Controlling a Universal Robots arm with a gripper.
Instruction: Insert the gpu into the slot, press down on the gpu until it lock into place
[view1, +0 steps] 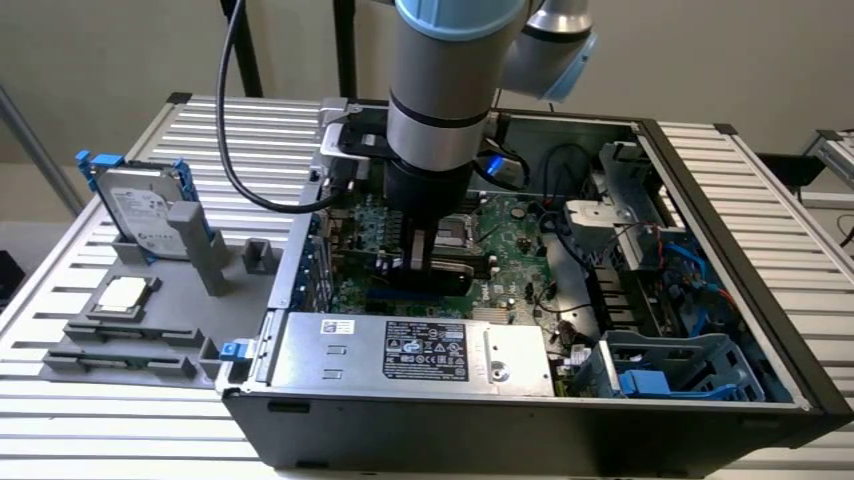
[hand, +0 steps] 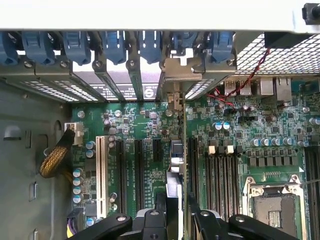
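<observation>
Gpu (hand: 175, 167), thin flat card, edge-on over green motherboard (hand: 150, 125)

A robotics lab: an opened computer case (view1: 534, 435) on a slatted aluminium workbench (view1: 767, 170).

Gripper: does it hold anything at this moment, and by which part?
The gripper appears to hold the gpu by its upper edge, a finger on each flat side; the card stands on edge above the motherboard.
</observation>
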